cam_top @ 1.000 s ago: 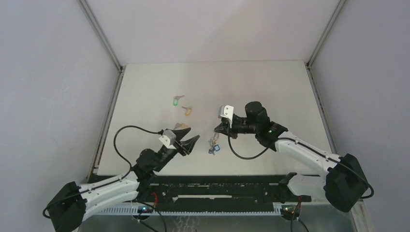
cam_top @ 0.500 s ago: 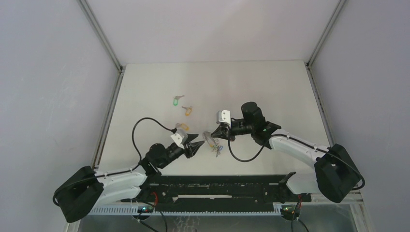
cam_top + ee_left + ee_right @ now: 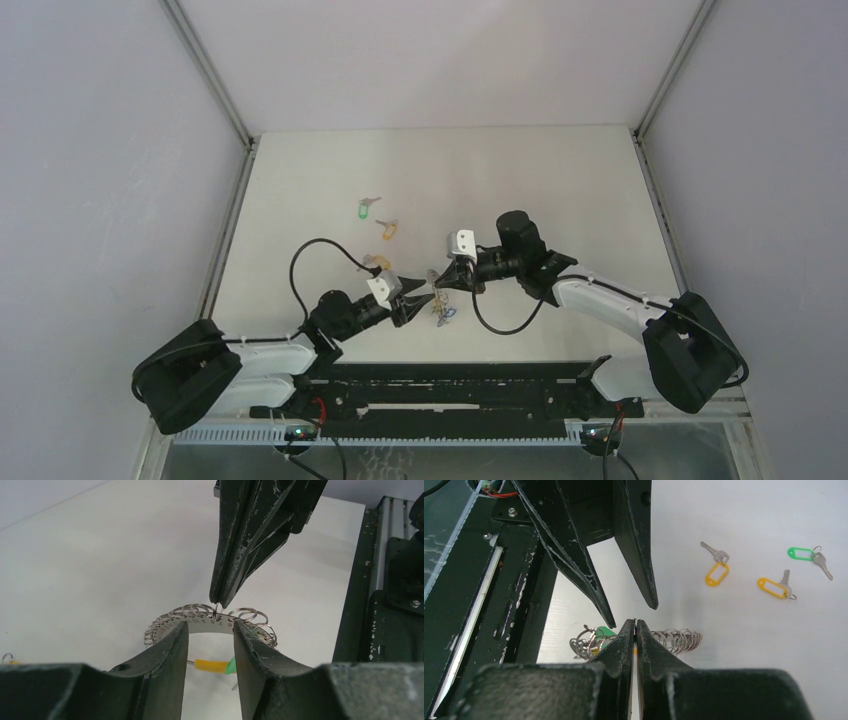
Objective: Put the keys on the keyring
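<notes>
1. Top external view: your left gripper (image 3: 413, 298) and right gripper (image 3: 438, 280) meet nose to nose close to the near edge of the table (image 3: 560, 180), about midway along it.
2. The keyring (image 3: 441, 308) is right there between them.
3. Your right gripper is pinched tight on it, fingertips pressed together on one of the small rings (image 3: 218, 612).
4. Your left gripper is spread apart, fingers (image 3: 170, 650) straddling the curved metal band (image 3: 207, 625) without clamping it.
5. Characters are stamped along that band, but they are too small for you to read reliably.
6. A yellow tag (image 3: 210, 665) dangles under the band, a green sliver just beside it.
7. The loose keys lie on the table toward the left edge, well apart from the keyring: the green-tagged key (image 3: 362, 211) is farthest from the near edge, and the orange-tagged keys (image 3: 388, 230) are nearer.
8. No writing shows on any tag.
</notes>
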